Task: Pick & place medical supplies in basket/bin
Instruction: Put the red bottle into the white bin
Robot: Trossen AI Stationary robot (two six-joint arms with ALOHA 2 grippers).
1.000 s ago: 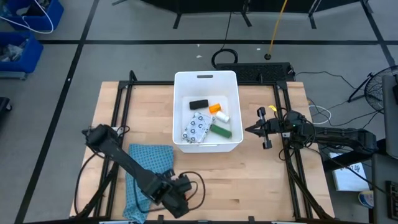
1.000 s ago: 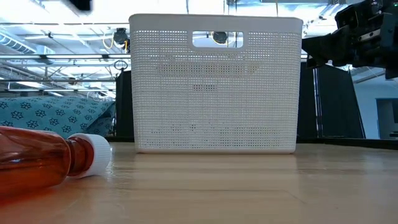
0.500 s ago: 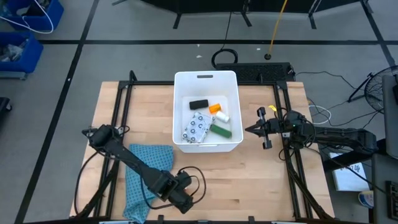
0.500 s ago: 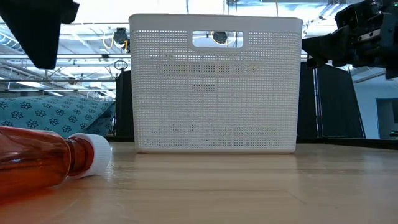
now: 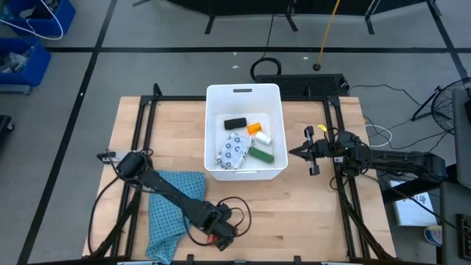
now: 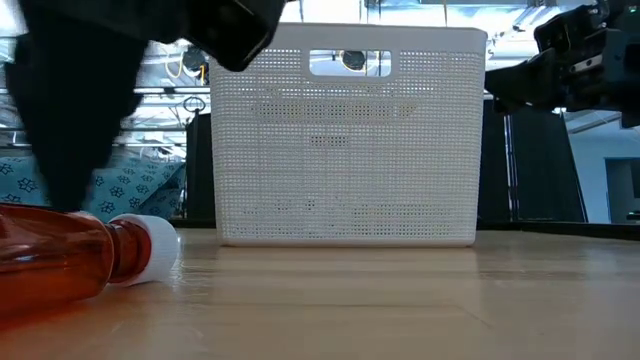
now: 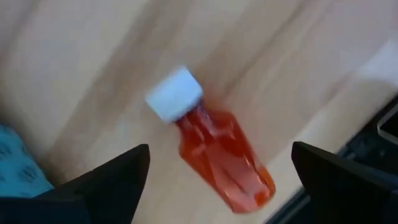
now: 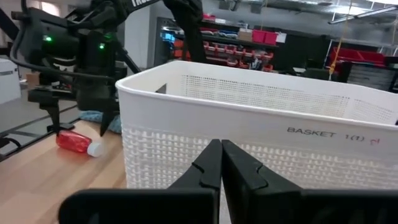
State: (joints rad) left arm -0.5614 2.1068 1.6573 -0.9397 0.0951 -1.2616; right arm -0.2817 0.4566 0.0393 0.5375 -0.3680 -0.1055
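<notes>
The red bottle (image 7: pixel 221 162) with its white cap (image 7: pixel 174 93) lies on its side on the wooden table near the front edge, left of the middle (image 5: pixel 223 238). My left gripper (image 7: pixel 221 149) hangs over it, open, one finger on either side of the bottle and apart from it. The white basket (image 5: pixel 245 165) stands mid-table. In it lie the black block (image 5: pixel 235 123), the orange bottle (image 5: pixel 254 127), the white cylinder (image 5: pixel 264 138), the green block (image 5: pixel 261 154) and the dotted packet (image 5: pixel 232 151). My right gripper (image 5: pixel 302 153) waits shut just right of the basket.
A teal patterned cloth (image 5: pixel 173 206) lies on the table left of the red bottle, under my left arm. Black frame rails (image 5: pixel 140 132) run along the table's left and right sides. Bare wood (image 5: pixel 294 213) stretches between the basket and the front edge.
My left gripper has come down over the red bottle and shifted a little toward the table's right edge. In the low view it has dropped into sight above the bottle. The bottle has stayed where it lay.
</notes>
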